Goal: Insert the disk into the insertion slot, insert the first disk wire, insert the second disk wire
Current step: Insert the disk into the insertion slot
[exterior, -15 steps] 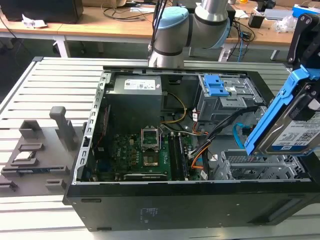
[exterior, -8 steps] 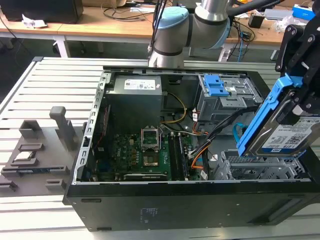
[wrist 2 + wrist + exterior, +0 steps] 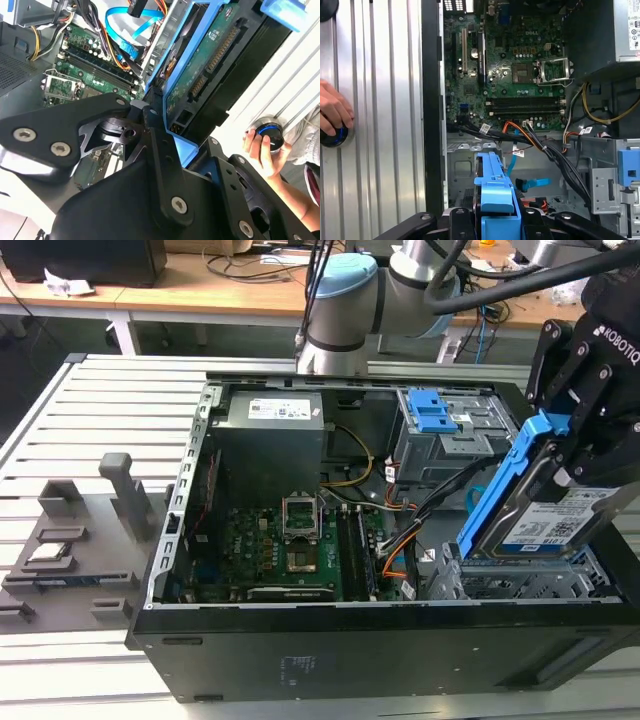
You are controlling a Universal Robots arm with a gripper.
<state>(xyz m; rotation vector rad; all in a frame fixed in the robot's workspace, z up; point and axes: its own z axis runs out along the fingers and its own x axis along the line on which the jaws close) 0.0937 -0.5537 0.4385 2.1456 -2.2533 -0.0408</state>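
Your gripper (image 3: 572,445) has its jaws clamped on the disk (image 3: 540,525), above the insertion slot (image 3: 505,585) at the case corner on the exterior view's right. The disk's long axis is tilted, low end toward the motherboard (image 3: 290,540). Its low edge looks just clear of the slot rim, though that's hard to tell. The second disk wire (image 3: 532,183) lies near the slot.
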